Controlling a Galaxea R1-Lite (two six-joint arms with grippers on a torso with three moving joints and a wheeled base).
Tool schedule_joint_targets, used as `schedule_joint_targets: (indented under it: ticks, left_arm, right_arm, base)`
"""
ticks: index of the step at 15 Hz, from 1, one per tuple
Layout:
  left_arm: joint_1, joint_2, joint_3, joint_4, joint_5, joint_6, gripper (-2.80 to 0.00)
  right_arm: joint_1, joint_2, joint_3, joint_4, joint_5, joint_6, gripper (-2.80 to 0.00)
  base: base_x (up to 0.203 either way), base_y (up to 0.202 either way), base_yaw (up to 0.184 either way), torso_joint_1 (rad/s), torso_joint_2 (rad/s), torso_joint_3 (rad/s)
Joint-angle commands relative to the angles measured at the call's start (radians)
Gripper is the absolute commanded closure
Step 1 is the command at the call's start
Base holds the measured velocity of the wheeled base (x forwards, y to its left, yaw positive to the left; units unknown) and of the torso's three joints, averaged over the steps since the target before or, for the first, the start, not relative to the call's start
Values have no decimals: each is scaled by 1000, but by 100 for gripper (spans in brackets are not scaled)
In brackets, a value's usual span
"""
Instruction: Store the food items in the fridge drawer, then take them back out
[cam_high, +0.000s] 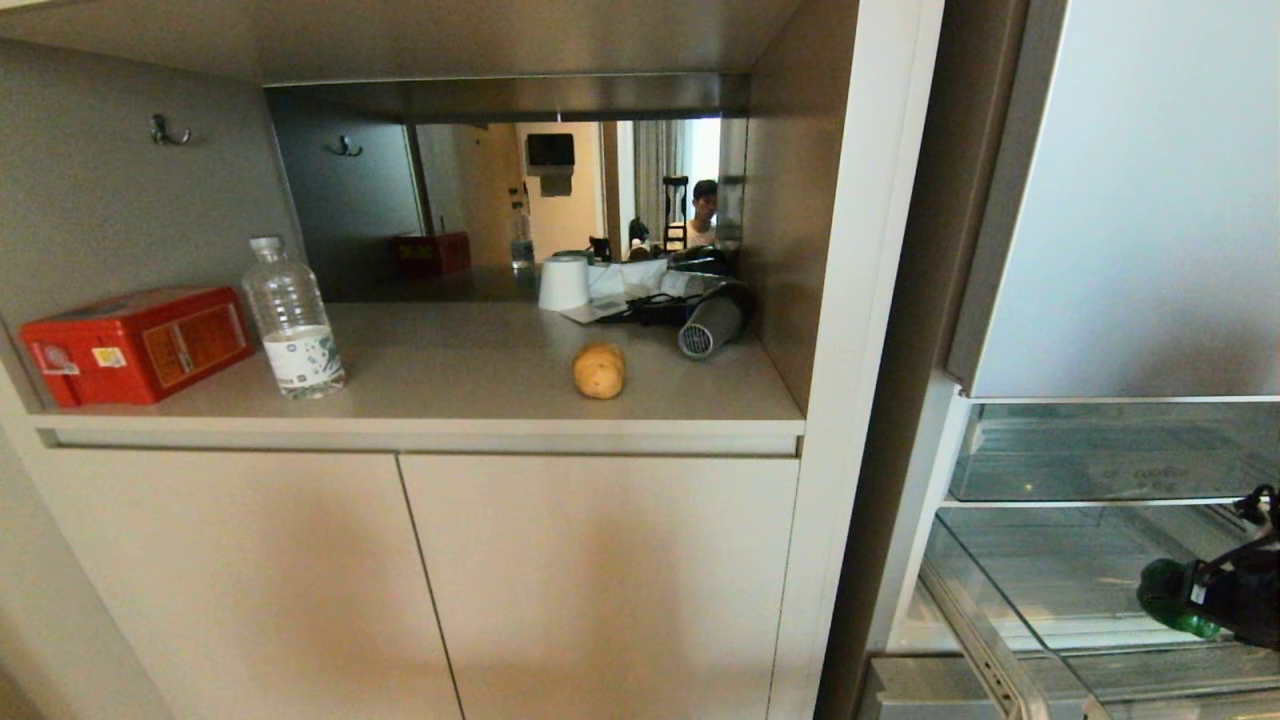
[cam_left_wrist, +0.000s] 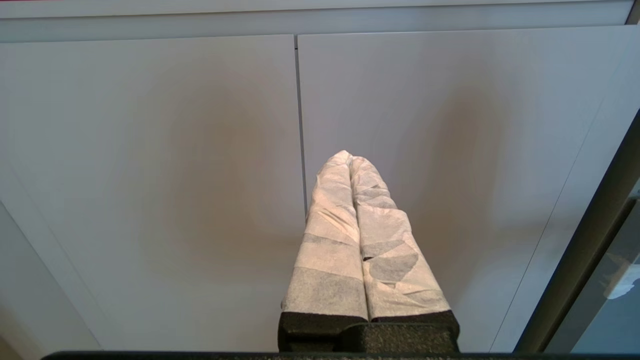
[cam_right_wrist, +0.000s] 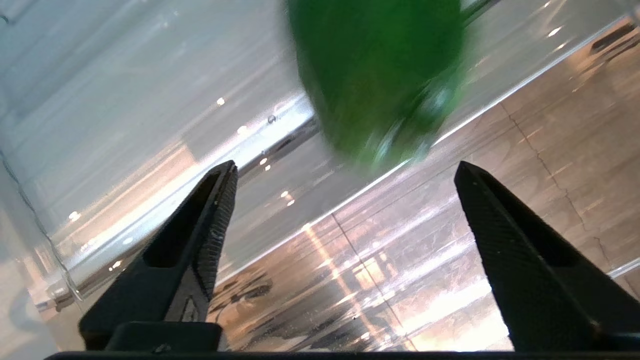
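The tan potato (cam_high: 599, 370) lies on the cabinet counter (cam_high: 480, 390), near its front edge. At the lower right, the green bell pepper (cam_high: 1168, 598) sits inside the pulled-out clear fridge drawer (cam_high: 1060, 570). My right gripper (cam_high: 1208, 597) is just behind it at the frame edge. In the right wrist view the right gripper (cam_right_wrist: 345, 165) is open, its black fingers (cam_right_wrist: 210, 220) spread wide with nothing between them. The pepper (cam_right_wrist: 380, 70) shows blurred just past the tips, over the drawer's clear plastic (cam_right_wrist: 165, 115). My left gripper (cam_left_wrist: 350, 157) is shut and empty, parked facing the cabinet doors.
A red box (cam_high: 135, 343) and a clear water bottle (cam_high: 292, 320) stand at the counter's left. A hair dryer (cam_high: 712, 322) and a white cup (cam_high: 564, 283) are at the back right. Another clear drawer (cam_high: 1100, 460) sits above the open one, under the fridge door (cam_high: 1130, 200).
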Motion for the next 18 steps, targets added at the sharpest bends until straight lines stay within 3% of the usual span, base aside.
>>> schedule_joint_targets:
  ticks: [1,5,8,14,18]
  left_arm:
    - [0,0,11,0,0,0,0]
    - [0,0,11,0,0,0,0]
    - [0,0,11,0,0,0,0]
    - [0,0,11,0,0,0,0]
    - [0,0,11,0,0,0,0]
  right_arm:
    - [0,-21,1,-2,1,1,-280]
    - [0,-116,30,-2,5,1,-280]
    - [19,-211,51,6,53,-2,-280]
    - [147,-419,225,2,179,-40,-280]
    - [240,-606,314,0,208,-62,-280]
  base:
    - [0,0,0,0,0,0]
    - [0,0,0,0,0,0]
    - [0,0,0,0,0,0]
    - [0,0,0,0,0,0]
    - [0,0,0,0,0,0]
